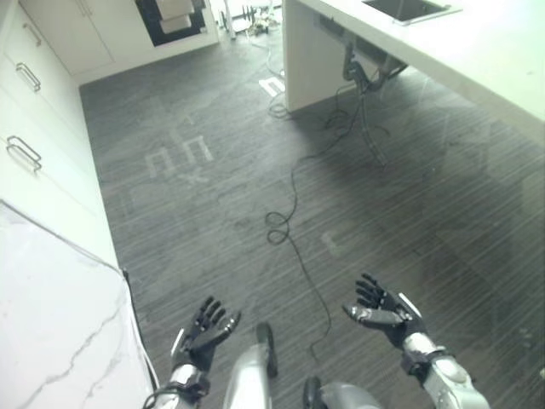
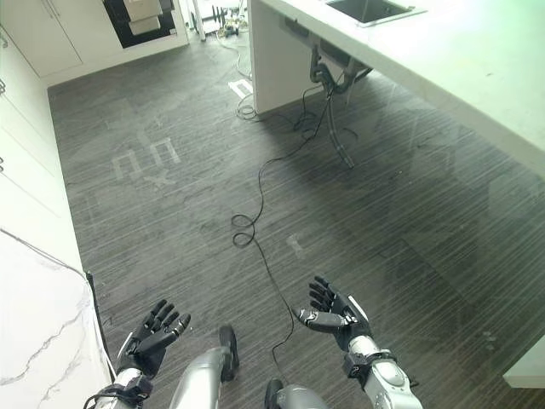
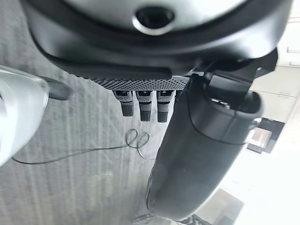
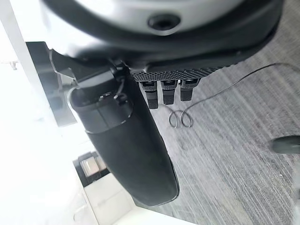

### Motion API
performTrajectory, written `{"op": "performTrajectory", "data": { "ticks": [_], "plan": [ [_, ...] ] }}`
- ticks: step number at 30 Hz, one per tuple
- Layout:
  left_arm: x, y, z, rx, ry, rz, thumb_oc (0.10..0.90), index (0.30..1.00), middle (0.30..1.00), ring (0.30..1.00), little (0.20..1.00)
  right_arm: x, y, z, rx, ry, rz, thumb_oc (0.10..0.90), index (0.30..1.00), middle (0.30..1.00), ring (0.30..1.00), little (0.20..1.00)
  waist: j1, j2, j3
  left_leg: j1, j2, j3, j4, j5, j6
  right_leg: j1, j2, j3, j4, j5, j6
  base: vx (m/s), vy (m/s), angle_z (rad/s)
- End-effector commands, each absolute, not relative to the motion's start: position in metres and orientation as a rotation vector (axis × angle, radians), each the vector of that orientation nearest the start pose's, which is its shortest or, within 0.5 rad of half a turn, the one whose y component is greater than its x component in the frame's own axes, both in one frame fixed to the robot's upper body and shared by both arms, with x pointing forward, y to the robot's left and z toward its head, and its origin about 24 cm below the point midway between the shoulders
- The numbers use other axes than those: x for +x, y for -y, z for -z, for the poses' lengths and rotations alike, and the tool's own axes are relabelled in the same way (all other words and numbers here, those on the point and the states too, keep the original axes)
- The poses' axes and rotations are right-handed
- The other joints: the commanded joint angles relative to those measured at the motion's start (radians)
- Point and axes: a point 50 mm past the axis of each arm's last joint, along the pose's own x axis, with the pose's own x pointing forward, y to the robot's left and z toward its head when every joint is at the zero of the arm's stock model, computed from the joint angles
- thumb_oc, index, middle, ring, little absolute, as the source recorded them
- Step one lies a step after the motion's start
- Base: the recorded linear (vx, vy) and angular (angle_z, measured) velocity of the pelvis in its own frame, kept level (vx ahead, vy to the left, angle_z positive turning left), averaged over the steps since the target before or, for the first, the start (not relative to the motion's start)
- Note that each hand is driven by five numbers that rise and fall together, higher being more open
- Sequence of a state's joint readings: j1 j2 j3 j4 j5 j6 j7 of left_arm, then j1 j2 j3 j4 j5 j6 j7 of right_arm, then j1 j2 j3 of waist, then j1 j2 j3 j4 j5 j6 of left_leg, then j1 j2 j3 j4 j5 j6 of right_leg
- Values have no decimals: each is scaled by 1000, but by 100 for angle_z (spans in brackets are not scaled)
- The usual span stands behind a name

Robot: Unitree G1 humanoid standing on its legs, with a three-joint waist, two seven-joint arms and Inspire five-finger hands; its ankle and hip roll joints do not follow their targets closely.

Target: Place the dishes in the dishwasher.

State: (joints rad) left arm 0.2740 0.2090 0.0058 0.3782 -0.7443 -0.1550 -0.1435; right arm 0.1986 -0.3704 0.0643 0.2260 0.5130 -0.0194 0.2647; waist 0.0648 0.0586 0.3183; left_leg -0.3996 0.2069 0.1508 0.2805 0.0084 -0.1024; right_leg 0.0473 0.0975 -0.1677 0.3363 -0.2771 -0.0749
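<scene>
Both my hands hang over the dark wood floor (image 1: 213, 213), palms turned inward and holding nothing. My left hand (image 1: 204, 331) is low at the left, next to the marble counter, with its fingers spread straight. My right hand (image 1: 383, 312) is low at the right, fingers also spread and relaxed. In the left wrist view the left hand's thumb (image 3: 201, 154) and straight fingers (image 3: 143, 107) point out over bare floor. The right wrist view shows the right hand's thumb (image 4: 126, 140) the same way.
White drawers with metal handles (image 1: 34, 128) line the left side. A white marble counter (image 1: 60, 332) fills the lower left corner. A white island (image 1: 477, 51) with a sink (image 1: 409, 8) runs along the right. A dark opening (image 1: 174, 17) sits in the far cabinets. Pale marks (image 1: 179, 158) lie on the floor.
</scene>
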Motion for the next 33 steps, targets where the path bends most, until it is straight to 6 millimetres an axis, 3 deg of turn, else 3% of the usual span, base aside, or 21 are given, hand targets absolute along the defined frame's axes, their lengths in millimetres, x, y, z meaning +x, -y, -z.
{"op": "performTrajectory", "data": {
  "ticks": [1, 3, 4, 6, 7, 8, 9, 10, 11, 13, 14, 16, 17, 20, 23, 26, 28, 29, 30, 31, 33],
  "plan": [
    [179, -242, 23, -463, -108, -158, 800, 900, 900, 900, 900, 208, 223, -14, 143, -91, -220, 800, 900, 900, 900, 900, 7, -45, -135, 45, 5, 61, 19, 32, -29, 82, -114, 13, -36, 4, 148, 398, 206, -21],
    [180, -243, 18, -452, -103, -145, 800, 900, 900, 900, 900, 206, 221, -17, 157, -84, -226, 800, 900, 900, 900, 900, 12, -52, -157, 71, -15, 61, 19, 10, -10, 115, -138, 15, -36, -5, 172, 399, 183, -12],
    [180, -245, 15, -429, -98, -133, 800, 900, 900, 900, 900, 205, 219, -18, 164, -81, -228, 800, 900, 900, 900, 900, 14, -70, -168, 91, -46, 51, 19, -11, 9, 139, -168, 12, -36, 7, 194, 402, 187, -2],
    [183, -249, 8, -400, -82, -99, 800, 900, 900, 900, 900, 204, 216, -19, 167, -72, -210, 800, 900, 900, 900, 900, 15, -89, -192, 108, -87, 29, 19, -34, 43, 147, -210, 1, -36, 116, 241, 392, 198, 11],
    [190, -247, 2, -370, -65, -55, 800, 900, 900, 900, 900, 207, 214, -21, 193, -43, -177, 800, 900, 900, 900, 900, 4, -99, -211, 134, -142, -1, 19, -61, 82, 171, -239, -14, -36, 335, 283, 338, 176, 32],
    [190, -248, 2, -369, -65, -55, 800, 900, 900, 900, 900, 207, 214, -21, 194, -43, -176, 800, 900, 900, 900, 900, 3, -98, -210, 134, -142, -2, 19, -60, 82, 172, -239, -15, -36, 336, 284, 409, 250, 64],
    [196, -245, 1, -369, -64, -38, 800, 900, 900, 900, 900, 208, 211, -22, 205, -28, -167, 800, 900, 900, 900, 900, -5, -79, -213, 153, -149, -8, 19, -76, 98, 169, -244, -24, 90, 436, 293, 274, 217, 64],
    [200, -242, 0, -365, -59, -23, 800, 900, 900, 900, 900, 208, 208, -24, 216, -18, -166, 800, 900, 900, 900, 900, -18, -54, -207, 181, -150, -19, 19, -96, 112, 110, -242, -20, 247, 469, 292, 365, 299, 67],
    [204, -237, -3, -362, -52, -1, 800, 900, 900, 900, 900, 209, 205, -26, 226, -10, -171, 800, 900, 900, 900, 900, -32, -35, -196, 211, -150, -21, 19, -117, 125, 11, -253, -15, 375, 474, 280, 256, 227, 44],
    [206, -233, -5, -351, -45, 7, 800, 900, 900, 900, 900, 211, 202, -26, 227, -5, -183, 800, 900, 900, 900, 900, -40, -29, -189, 229, -150, -14, 19, -127, 129, -68, -259, -19, 438, 466, 267, 212, 65, 38],
    [210, -227, -11, -346, -28, 51, 800, 900, 900, 900, 900, 213, 201, -28, 224, 0, -197, 800, 900, 900, 900, 900, -64, -50, -169, 267, -180, -24, 19, -132, 123, -129, -209, -67, 283, 370, 239, 383, -125, 32],
    [211, -226, -14, -334, -23, 87, 800, 900, 900, 900, 900, 209, 207, -30, 227, 8, -186, 800, 900, 900, 900, 900, -91, -82, -160, 302, -215, -53, 19, -154, 114, -166, -183, -106, 0, 403, 236, 495, -243, 27],
    [211, -228, -15, -338, -26, 91, 800, 900, 900, 900, 900, 206, 211, -29, 234, 7, -179, 800, 900, 900, 900, 900, -113, -112, -146, 340, -250, -82, 19, -185, 111, -229, -204, -86, -36, 386, 244, 454, -253, 91],
    [210, -226, -16, -318, -5, 101, 800, 900, 900, 900, 900, 198, 220, -27, 247, 26, -154, 800, 900, 900, 900, 900, -156, -127, -140, 403, -279, -137, 19, -235, 108, -396, -246, -9, -36, 350, 258, 507, -283, 131],
    [207, -228, -19, -299, 18, 98, 800, 900, 900, 900, 900, 204, 219, -31, 226, 42, -158, 800, 900, 900, 900, 900, -146, -133, -152, 440, -278, -125, 19, -274, 106, -394, -271, -62, -36, 335, 255, 409, -208, 72],
    [205, -228, -21, -301, 28, 92, 800, 900, 900, 900, 900, 209, 220, -38, 194, 55, -145, 800, 900, 900, 900, 900, -143, -142, -191, 488, -283, -124, 19, -318, 105, -351, -250, -49, -36, 342, 234, 429, -255, -46],
    [206, -227, -25, -306, 39, 95, 800, 900, 900, 900, 900, 212, 223, -45, 174, 77, -139, 800, 900, 900, 900, 900, -137, -133, -209, 527, -271, -118, 19, -297, 86, -323, -233, -60, -36, 324, 211, 351, -194, -30],
    [205, -226, -26, -310, 48, 98, 800, 900, 900, 900, 900, 213, 227, -51, 158, 96, -137, 800, 900, 900, 900, 900, -136, -118, -219, 552, -243, -98, 19, -201, 55, -304, -212, -74, -36, 298, 187, 392, -221, -20],
    [205, -225, -25, -310, 55, 98, 800, 900, 900, 900, 900, 213, 230, -54, 149, 106, -134, 800, 900, 900, 900, 900, -130, -120, -222, 582, -219, -48, 19, -14, 11, -269, -205, -79, -36, 267, 164, 506, -346, -51],
    [204, -222, -24, -328, 60, 97, 800, 900, 900, 900, 900, 213, 233, -58, 126, 120, -142, 800, 900, 900, 900, 900, -121, -150, -209, 547, -214, 1, 162, 93, -24, -222, -222, -70, -36, 239, 137, 405, -335, -86],
    [204, -219, -23, -332, 63, 101, 800, 900, 900, 900, 900, 212, 235, -62, 108, 132, -148, 800, 900, 900, 900, 900, -106, -171, -187, 394, -180, 30, 333, 104, -25, -177, -227, -59, -36, 216, 117, 233, -231, -82]
  ]
}}
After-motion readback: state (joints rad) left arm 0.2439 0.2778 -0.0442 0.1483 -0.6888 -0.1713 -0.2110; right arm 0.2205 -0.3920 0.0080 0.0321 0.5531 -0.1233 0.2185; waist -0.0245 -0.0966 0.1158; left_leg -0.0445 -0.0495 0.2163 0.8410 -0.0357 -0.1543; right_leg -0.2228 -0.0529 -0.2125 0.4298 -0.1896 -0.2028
